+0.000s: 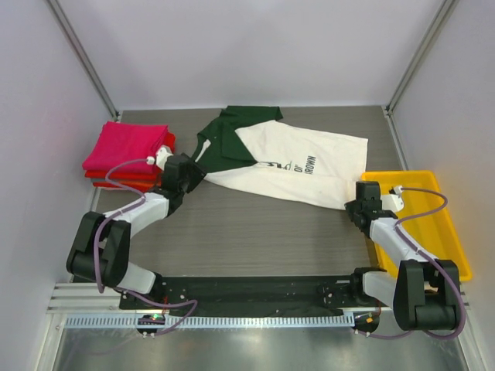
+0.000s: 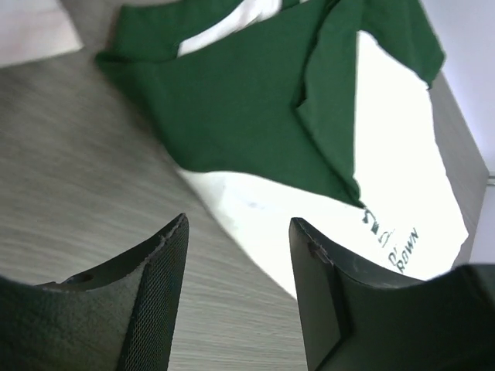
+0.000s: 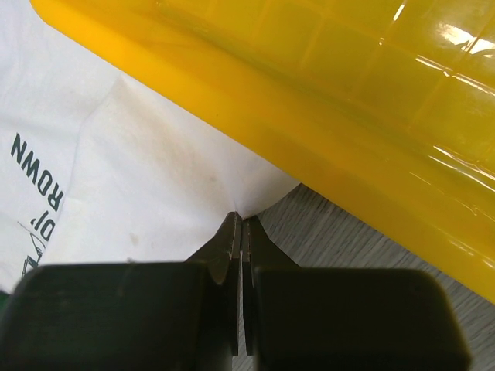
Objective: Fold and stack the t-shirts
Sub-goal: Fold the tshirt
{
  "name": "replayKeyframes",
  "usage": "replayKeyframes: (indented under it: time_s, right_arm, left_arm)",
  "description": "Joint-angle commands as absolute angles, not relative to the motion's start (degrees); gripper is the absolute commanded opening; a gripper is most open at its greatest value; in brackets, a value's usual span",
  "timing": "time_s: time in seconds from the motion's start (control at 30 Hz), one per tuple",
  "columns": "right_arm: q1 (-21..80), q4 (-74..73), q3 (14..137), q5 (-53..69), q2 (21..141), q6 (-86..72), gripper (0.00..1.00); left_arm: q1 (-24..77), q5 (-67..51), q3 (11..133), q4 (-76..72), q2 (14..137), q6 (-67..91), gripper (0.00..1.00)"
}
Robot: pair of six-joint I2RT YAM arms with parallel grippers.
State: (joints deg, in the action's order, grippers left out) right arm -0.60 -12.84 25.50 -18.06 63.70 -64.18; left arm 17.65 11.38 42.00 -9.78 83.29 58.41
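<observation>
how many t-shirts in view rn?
3: white-and-green shirt spread out in the middle; pink folded shirt on top of a red folded shirt, far left. More may be hidden underneath.

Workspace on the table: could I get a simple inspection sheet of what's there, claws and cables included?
Surface: grey wood-grain table, partly under cloth.
Job's things: cream-white t-shirt spread out, green part at its left; pink folded shirt on red folded shirt, far left.
Clutter: yellow tray at right.
Claws: left claw open over the shirt's edge, holding nothing; right claw shut on the shirt's corner beside the tray.
Cables: purple cable looped along each arm.
Surroundings: pale walls, metal frame posts.
</observation>
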Motion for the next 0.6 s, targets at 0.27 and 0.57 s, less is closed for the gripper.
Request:
replayKeyframes:
  time_s: [0.27,0.57]
  right_arm:
    - [-0.88,-9.67,25.49,-16.96,64.95,-65.30,0.01]
    - [-0.88,-9.40,27.24,-16.61,65.83,-63.81,0.01]
  left_arm:
    - [16.96,11.60,33.49,-29.87,90.51,67.85,0.57]
    - [16.09,15.12,35.51,-32.52,96.32,67.59,0.52]
